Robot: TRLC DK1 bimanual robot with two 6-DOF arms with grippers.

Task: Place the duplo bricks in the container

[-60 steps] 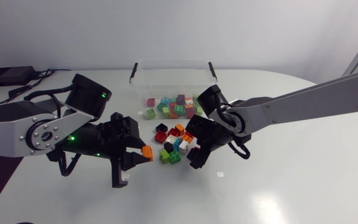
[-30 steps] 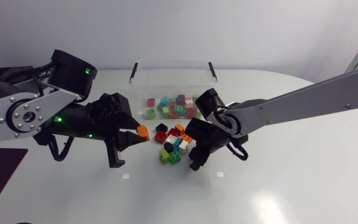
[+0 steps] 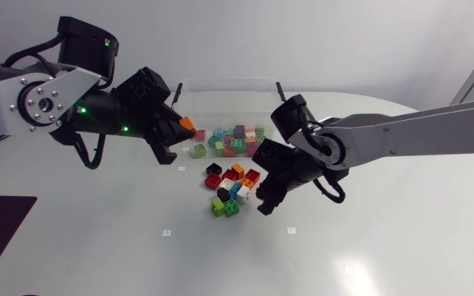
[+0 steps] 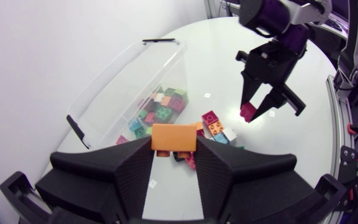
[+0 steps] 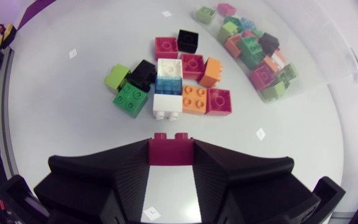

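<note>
Jaws are clamped, left gripper [image 4: 174, 149] on an orange plastic brick [image 4: 173, 135], right gripper [image 5: 171, 157] on a crimson plastic brick [image 5: 170, 149], likely for release into the clear plastic container [image 4: 124, 79] ahead.

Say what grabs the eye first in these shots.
Both arms are loaded: the left gripper clamps an orange brick near one end of the clear container, the right gripper a dark red brick next to the loose pile. That colourful pile stands out on the white table.
</note>
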